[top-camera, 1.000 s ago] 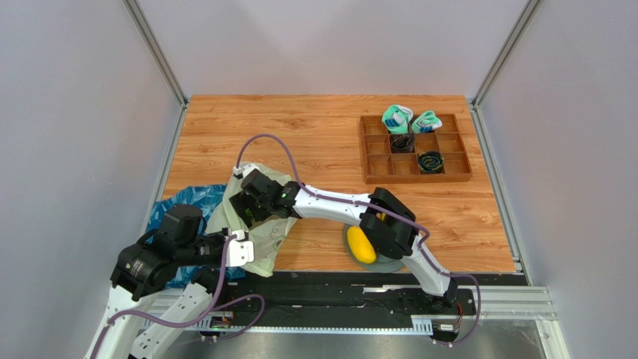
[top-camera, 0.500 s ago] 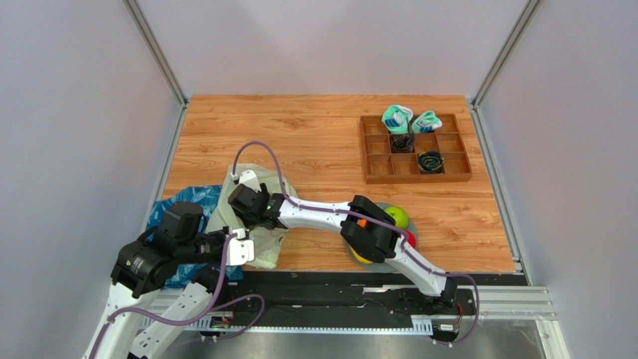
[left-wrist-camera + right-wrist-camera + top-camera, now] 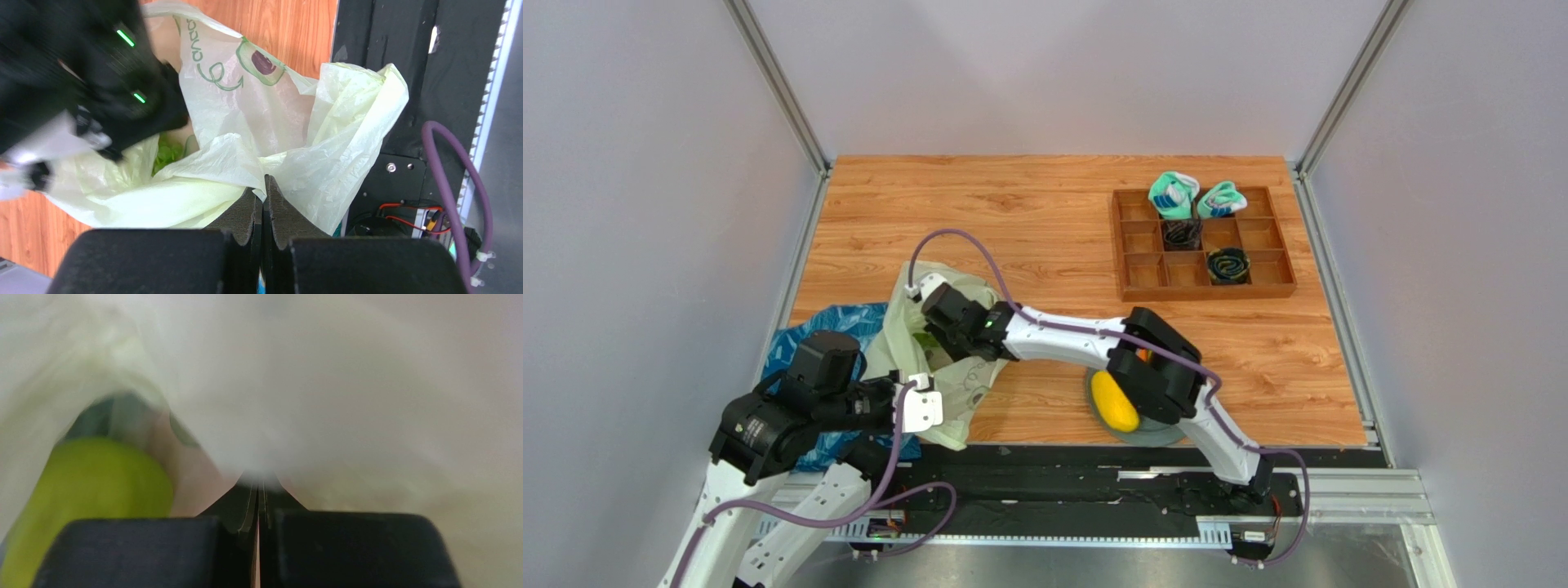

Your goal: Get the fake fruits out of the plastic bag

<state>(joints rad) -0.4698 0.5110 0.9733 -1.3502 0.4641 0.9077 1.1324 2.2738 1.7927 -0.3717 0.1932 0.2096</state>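
The plastic bag (image 3: 955, 390) lies crumpled at the table's near left edge, pale yellow-green with avocado prints (image 3: 261, 61). My left gripper (image 3: 264, 184) is shut on a fold of its near rim, close to the arm bases (image 3: 930, 409). My right gripper (image 3: 925, 336) reaches into the bag's mouth from the right. In the right wrist view its jaws are shut (image 3: 258, 485), and bag film gathers at the tips. A green fruit (image 3: 92, 490) lies beside them inside the bag, and green shows through the opening (image 3: 169, 153). A yellow mango (image 3: 1114, 401) rests on a grey plate (image 3: 1151, 429).
A wooden compartment tray (image 3: 1264, 292) stands at the back right with rolled teal-and-white socks (image 3: 1173, 192) and dark items in it. A blue patterned bag (image 3: 830, 328) lies under the plastic bag at the left. The right arm's elbow (image 3: 1155, 361) hangs over the plate.
The right gripper's jaws went from open to shut inside the bag, and it pushed deeper, then drew back slightly to the right. The left gripper kept its hold on the bag.
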